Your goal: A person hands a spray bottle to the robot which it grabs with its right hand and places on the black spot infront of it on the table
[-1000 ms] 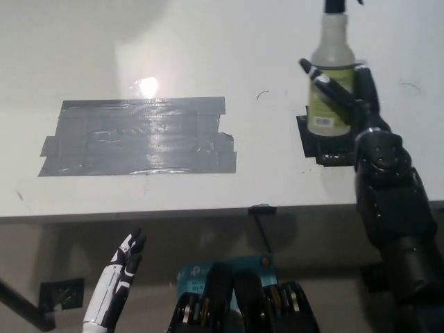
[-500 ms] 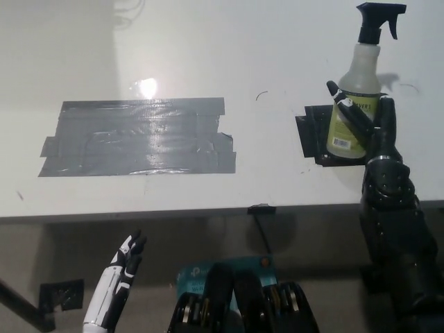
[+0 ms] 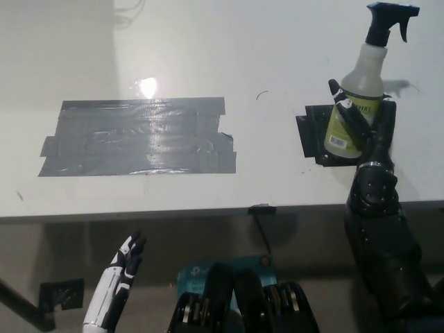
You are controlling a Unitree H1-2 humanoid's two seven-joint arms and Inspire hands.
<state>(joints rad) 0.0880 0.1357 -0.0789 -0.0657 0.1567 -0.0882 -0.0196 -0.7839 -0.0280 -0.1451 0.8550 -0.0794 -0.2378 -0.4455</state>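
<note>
Head view: black right hand [image 3: 366, 128] wrapped around the lower body of the spray bottle [image 3: 361, 90], fingers across its yellow-green label. Bottle upright, tilted slightly, black trigger head at top — base over the black spot [image 3: 311, 137] on the white table [image 3: 208, 48], near the right edge. Wide grey tape patch [image 3: 139, 137] well apart, toward the left. White left hand [image 3: 125, 265] resting low below the table edge at lower left — fingers apart, holding nothing.
</note>
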